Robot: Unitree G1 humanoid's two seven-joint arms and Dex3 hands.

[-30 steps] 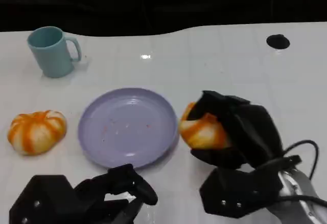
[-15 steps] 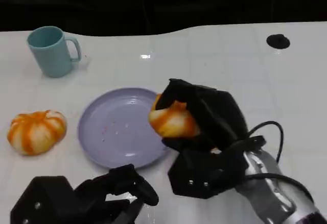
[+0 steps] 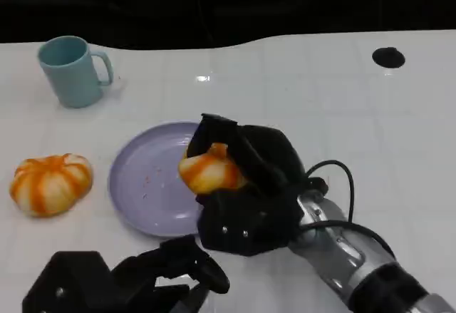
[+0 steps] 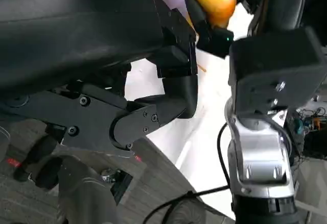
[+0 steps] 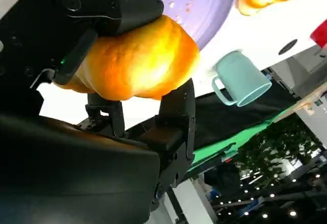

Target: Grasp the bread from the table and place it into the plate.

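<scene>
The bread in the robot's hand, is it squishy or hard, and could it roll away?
Probably soft: the bread looks puffy and rounded where the right hand holds it over the plate. Likely light, since fingers alone hold it up. Its round shape might wobble or roll a little once set down.

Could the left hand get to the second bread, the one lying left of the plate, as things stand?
Probably yes: the left hand holds nothing, and bare table lies between it and that bread.

— I read the plate [image 3: 142, 185] as lilac with reddish specks, the desk [image 3: 320, 99] white.
— Agreed. My right hand [image 3: 249, 177] is black, the bread [image 3: 208, 172] orange; mug [image 3: 71, 70] teal.
</scene>
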